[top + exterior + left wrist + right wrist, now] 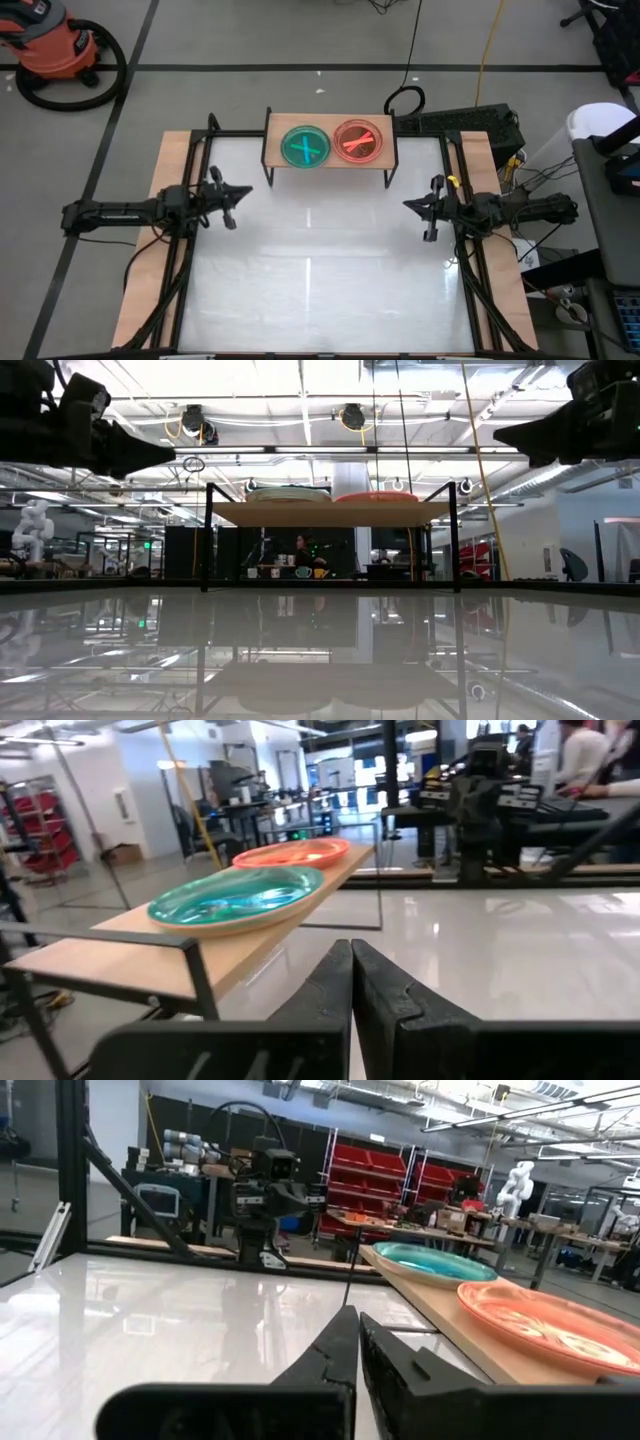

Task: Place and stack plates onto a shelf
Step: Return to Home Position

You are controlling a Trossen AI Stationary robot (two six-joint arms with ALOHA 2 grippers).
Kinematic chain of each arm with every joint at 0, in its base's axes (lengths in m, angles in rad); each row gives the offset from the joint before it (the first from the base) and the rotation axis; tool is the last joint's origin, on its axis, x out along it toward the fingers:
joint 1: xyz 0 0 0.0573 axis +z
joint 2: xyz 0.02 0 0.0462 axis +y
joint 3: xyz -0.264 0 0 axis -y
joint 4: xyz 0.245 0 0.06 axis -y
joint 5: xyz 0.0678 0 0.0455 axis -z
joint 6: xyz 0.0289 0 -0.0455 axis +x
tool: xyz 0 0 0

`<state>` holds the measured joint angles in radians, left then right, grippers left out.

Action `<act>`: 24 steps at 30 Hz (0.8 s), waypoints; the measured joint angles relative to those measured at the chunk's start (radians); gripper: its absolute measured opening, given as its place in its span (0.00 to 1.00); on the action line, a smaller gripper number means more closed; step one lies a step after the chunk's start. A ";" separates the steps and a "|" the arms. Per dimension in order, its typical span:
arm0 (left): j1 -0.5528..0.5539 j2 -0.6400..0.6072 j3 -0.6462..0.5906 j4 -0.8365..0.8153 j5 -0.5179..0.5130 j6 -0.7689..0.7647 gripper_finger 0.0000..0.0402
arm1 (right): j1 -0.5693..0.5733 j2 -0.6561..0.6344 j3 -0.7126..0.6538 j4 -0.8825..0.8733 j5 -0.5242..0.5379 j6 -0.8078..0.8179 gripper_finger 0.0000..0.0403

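Note:
The shelf point(328, 146) stands at the table's far edge on thin black legs. Two stacks of plates rest on it: a green-topped stack point(305, 147) on its left half and an orange-topped stack point(358, 141) on its right half. Both stacks also show in the left wrist view, green point(238, 900) and orange point(292, 853), and in the right wrist view, green point(433, 1263) and orange point(548, 1316). My left gripper point(246, 191) is shut and empty at the table's left side. My right gripper point(407, 204) is shut and empty at the table's right side. Both are above the table.
The white glossy table top point(320, 270) lies between the arms. Wooden side planks point(150, 270) and black frame rails run along both sides. A black box with cables point(480, 125) sits beyond the far right corner. People sit at desks in the room behind the table point(300, 550).

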<state>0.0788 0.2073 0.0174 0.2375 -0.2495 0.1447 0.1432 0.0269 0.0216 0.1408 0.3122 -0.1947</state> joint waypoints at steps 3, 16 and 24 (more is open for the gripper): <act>0.000 0.000 0.000 0.000 0.036 0.002 0.01 | 0.000 0.000 0.000 -0.015 0.000 0.000 0.00; -0.035 0.000 0.000 -0.003 0.118 -0.052 0.01 | 0.000 0.000 -0.001 -0.027 0.000 0.013 0.00; -0.057 0.000 -0.006 -0.049 0.118 -0.054 0.00 | 0.000 0.001 -0.001 -0.062 0.001 0.038 0.00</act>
<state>0.0222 0.2072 0.0116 0.1883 -0.1312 0.0905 0.1432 0.0277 0.0204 0.0788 0.3133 -0.1570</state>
